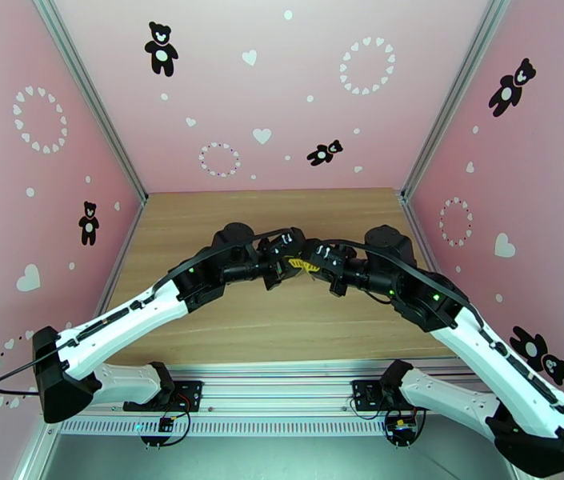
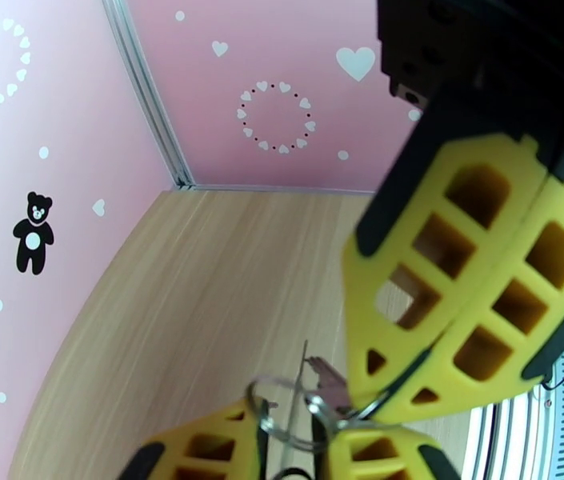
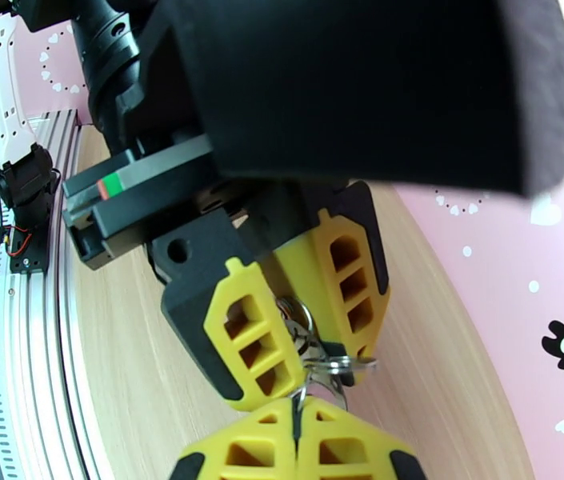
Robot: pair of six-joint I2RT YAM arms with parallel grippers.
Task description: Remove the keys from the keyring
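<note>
Evidently the right gripper point(image 2: 371, 406) is clamping the keyring point(image 3: 344, 364) aloft over the middle of the table point(image 1: 282, 330), presumably steadying it while the left gripper point(image 2: 291, 432) is hanging there, fingers parted loosely around the keys point(image 2: 328, 378).

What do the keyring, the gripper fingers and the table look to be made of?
Keyring: thin silvery wire with bright glints, likely polished metal. Right gripper's fingers: matte yellow lattice with open cells, probably plastic or rubber; unclear which. Table: pale wood grain with low sheen, possibly laminate rather than solid wood.
</note>
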